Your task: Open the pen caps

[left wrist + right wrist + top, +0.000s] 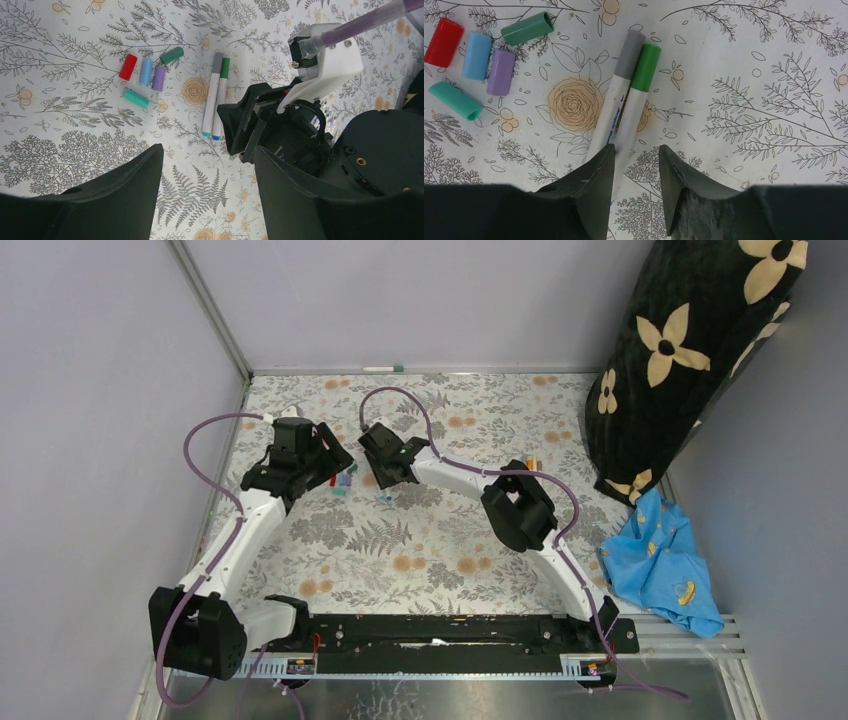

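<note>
Our main worry is the two pens [621,112], which lie touching along their white barrels on the flowered counter [754,65]. The right arm's fingers [591,185] stand released and empty. In the right wrist view the barrels' lower ends run in beneath them at six o'clock, and we cannot tell how high above the counter they are. If they clench there, we think they would catch only the green-capped pen's barrel, or squeeze it out sideways so it rolls. A hold that low is also far from the caps, so the barrel may pivot when the other arm pulls.

The left arm's fingers [132,185] are released too, holding nothing, and the right wrist is close at their three o'clock. Reaching in for a cap from there risks the arms bumping. A sweep toward ten o'clock could scatter the loose caps, which are round and will likely roll.

Two pen caps sit on the pens at the twelve o'clock end: a grey cap [629,55] and, touching it, a green cap [645,67], both short, smooth sleeves. Five more lie loose near the pens at ten o'clock: a red cap [443,42], light blue cap [476,55], purple cap [500,72], dark green cap [526,28] and teal cap [455,100].
</note>
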Controlling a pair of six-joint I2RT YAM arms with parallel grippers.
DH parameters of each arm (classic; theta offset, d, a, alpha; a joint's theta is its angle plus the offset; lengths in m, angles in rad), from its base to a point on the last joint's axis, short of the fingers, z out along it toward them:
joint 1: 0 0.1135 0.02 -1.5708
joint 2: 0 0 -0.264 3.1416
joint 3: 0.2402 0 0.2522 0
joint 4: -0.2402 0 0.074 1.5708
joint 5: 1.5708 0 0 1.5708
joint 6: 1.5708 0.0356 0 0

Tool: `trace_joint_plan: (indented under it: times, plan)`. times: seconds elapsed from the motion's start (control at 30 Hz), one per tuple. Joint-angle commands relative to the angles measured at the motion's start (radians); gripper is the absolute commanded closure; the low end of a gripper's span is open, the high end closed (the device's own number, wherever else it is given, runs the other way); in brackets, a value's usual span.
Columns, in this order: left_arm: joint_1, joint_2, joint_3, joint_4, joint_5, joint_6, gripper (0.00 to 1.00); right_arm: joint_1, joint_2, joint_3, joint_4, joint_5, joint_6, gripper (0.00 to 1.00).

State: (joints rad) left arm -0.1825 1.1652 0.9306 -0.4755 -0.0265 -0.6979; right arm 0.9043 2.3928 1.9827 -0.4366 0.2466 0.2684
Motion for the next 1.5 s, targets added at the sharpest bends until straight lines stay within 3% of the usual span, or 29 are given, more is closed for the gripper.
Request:
trace_joint_plan:
  times: [0.0,0.4,0.47,0.63,0.83,1.03,1.3,1.47]
  plan:
    - [0.003,-0.019,-0.016,0.047,-0.019,-0.009,0.27,0.007,0.012,0.035,-0.017,0.02,0.007,0.56]
    - [0.011,-0.045,-0.039,0.061,-0.032,-0.052,0.26,0.007,0.049,0.042,-0.076,0.014,0.008,0.62]
    - [0.013,-0.048,-0.041,0.057,-0.039,-0.057,0.26,0.007,0.049,0.032,-0.085,0.016,0.008,0.68]
    - [0.021,-0.052,-0.049,0.057,-0.044,-0.083,0.24,0.005,0.009,-0.042,-0.069,0.027,0.015,0.99]
    - [0.024,-0.036,-0.06,0.078,-0.018,-0.118,0.2,-0.005,-0.087,-0.167,-0.001,0.038,0.031,1.0]
    - [0.026,0.009,-0.086,0.177,0.112,-0.186,0.18,-0.026,-0.257,-0.333,0.101,0.012,0.041,1.0]
    - [0.017,0.176,-0.096,0.322,0.301,-0.28,0.18,-0.039,-0.408,-0.491,0.165,-0.045,0.04,1.0]
    - [-0.04,0.266,-0.064,0.374,0.34,-0.312,0.18,-0.039,-0.459,-0.552,0.204,-0.086,0.052,1.0]
